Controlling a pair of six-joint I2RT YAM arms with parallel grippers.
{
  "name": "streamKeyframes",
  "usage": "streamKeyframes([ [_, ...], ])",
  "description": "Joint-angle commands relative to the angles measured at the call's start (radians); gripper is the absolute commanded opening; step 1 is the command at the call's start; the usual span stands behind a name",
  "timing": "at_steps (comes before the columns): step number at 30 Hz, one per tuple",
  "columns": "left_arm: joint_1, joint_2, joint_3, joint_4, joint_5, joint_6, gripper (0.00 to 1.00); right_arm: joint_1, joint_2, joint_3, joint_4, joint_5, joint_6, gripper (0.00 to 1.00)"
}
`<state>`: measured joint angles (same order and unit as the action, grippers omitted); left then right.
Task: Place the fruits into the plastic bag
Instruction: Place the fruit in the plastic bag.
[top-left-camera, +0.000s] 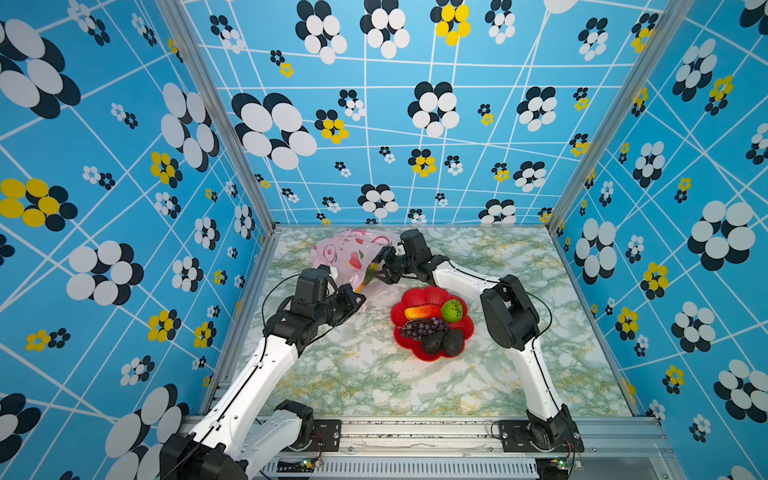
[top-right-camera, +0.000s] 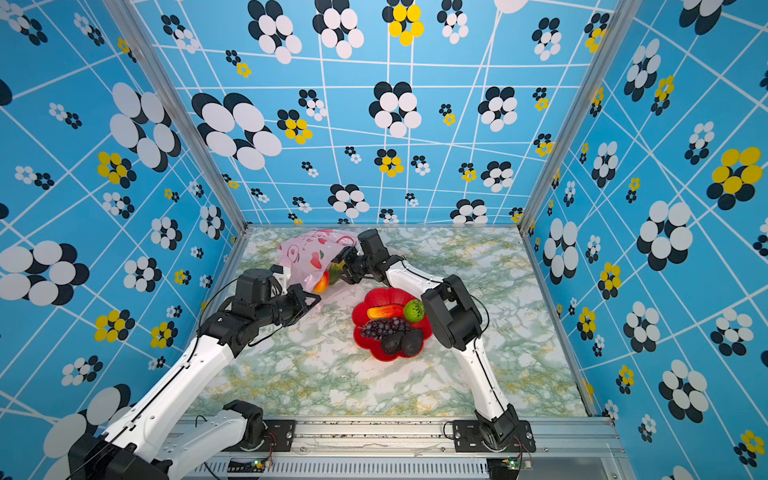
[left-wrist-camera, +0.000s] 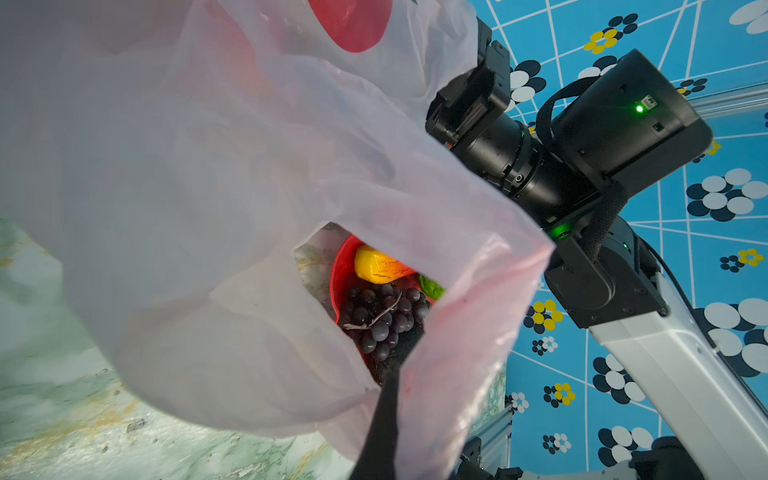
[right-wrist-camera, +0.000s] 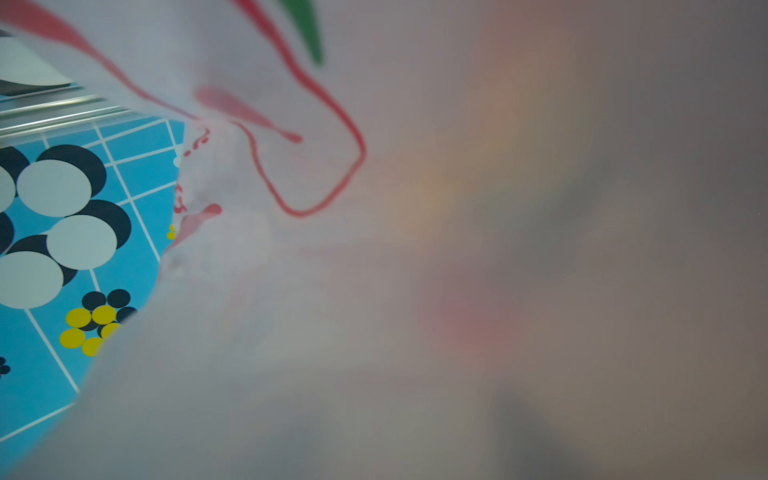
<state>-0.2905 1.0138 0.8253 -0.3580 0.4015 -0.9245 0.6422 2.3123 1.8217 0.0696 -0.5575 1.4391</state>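
**Top views.** Plastic bag (top-left-camera: 353, 249) at the far left of the table (top-left-camera: 374, 382), mouth toward the red dish (top-left-camera: 419, 295). Left gripper (top-left-camera: 358, 300) clamped on the bag's near edge, raising it. Right gripper (top-left-camera: 381, 266) at the mouth, jaws apart, nothing plainly clamped. Just beside them, within the opening: yellow-and-red fruit (top-right-camera: 322, 284) with small green fruit (top-right-camera: 334, 273) against it; contact with the jaws not determinable. Left in the dish: mango-like fruit (top-left-camera: 422, 311), round green fruit (top-left-camera: 452, 310), grape bunch (top-left-camera: 424, 328), two avocado-like fruits (top-left-camera: 433, 344).

**Left wrist view.** Translucent film of the bag (left-wrist-camera: 208, 187) wrapped about one dark finger (left-wrist-camera: 380, 419) of the closed left gripper. Through a gap in the film: the dish (left-wrist-camera: 343, 266), mango-like fruit (left-wrist-camera: 376, 266) and grape bunch (left-wrist-camera: 382, 316).

**Right wrist view.** Bag film (right-wrist-camera: 291, 291) against the lens; behind it only blurred orange, red and green patches; gripper itself not discernible.

**Progress, as a judgement:** early. Two fruits apparently in or entering the bag, five to go, bag mouth held ready.
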Motion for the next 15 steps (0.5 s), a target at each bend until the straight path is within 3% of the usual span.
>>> streamKeyframes([
  [1,0.004,0.006,0.012,0.019,0.015,0.002,0.0,-0.009,-0.005,0.052,-0.063,-0.008,-0.051,0.74],
  [6,0.021,-0.007,0.011,0.013,0.02,0.003,0.0,-0.022,-0.092,0.057,-0.171,-0.016,-0.186,0.86],
  [9,0.025,-0.026,0.005,0.006,0.013,0.001,0.0,-0.029,-0.196,0.022,-0.287,0.003,-0.31,0.99],
  [15,0.028,-0.067,-0.023,0.005,-0.011,-0.007,0.04,-0.043,-0.408,-0.048,-0.638,0.133,-0.592,0.99],
])
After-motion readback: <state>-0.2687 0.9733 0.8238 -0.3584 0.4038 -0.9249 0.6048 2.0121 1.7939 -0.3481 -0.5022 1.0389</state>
